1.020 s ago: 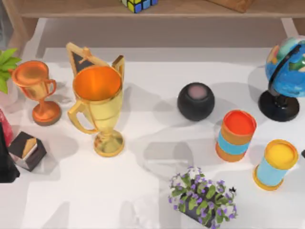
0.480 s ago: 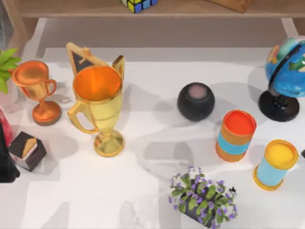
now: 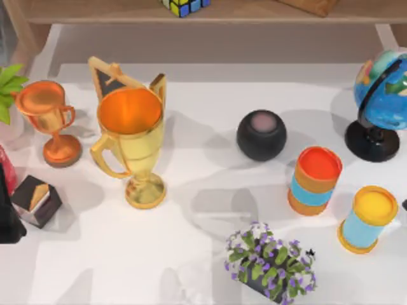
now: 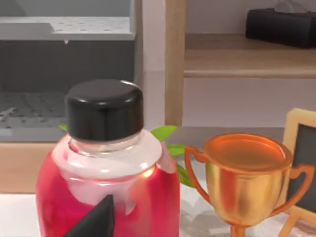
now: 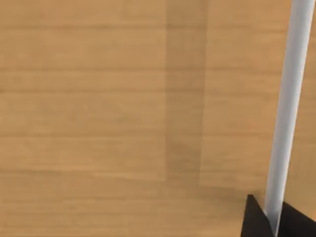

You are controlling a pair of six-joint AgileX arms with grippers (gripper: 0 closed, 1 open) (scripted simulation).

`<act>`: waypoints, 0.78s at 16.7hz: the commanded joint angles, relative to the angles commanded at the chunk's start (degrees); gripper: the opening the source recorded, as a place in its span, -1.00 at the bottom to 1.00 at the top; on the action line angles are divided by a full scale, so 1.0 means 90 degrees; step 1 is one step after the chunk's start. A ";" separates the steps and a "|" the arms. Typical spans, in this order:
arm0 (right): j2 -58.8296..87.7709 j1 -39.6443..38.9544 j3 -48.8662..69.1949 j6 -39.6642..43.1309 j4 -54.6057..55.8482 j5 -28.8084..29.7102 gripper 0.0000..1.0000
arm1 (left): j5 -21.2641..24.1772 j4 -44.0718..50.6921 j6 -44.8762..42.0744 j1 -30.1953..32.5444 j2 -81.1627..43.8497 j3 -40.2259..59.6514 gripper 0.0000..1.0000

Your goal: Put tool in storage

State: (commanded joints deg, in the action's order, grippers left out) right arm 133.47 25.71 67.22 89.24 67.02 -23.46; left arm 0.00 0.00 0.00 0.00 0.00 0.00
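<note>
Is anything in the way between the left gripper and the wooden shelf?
Yes. A red bottle with a black cap stands right in front of the left gripper, with a copper trophy near it, before the shelf.

White table (image 3: 210, 95): trophies (image 3: 130, 143), speaker (image 3: 261, 135), globe (image 3: 381, 105).

You find no readable text, no label, brand, number or sign, the gold trophy (image 3: 131, 143) plain, the small chalkboard (image 3: 113, 81) blank, the red bottle (image 4: 106, 190) unlabelled, the two striped cans (image 3: 313, 180) unmarked
</note>
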 joint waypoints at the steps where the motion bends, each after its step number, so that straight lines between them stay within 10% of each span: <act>1: -0.0089 0.0043 -0.0208 -0.0002 0.0109 -0.0052 -1.00 | 0.0000 0.0000 0.0000 0.0000 0.0000 0.0000 1.00; 13: -0.0640 0.0369 -0.1576 -0.0018 0.0863 -0.0379 -1.00 | 0.0000 0.0000 0.0000 0.0000 0.0000 0.0000 1.00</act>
State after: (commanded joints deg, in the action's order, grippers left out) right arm 127.72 29.03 53.04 89.08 74.78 -26.87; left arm 0.00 0.00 0.00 0.00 0.00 0.00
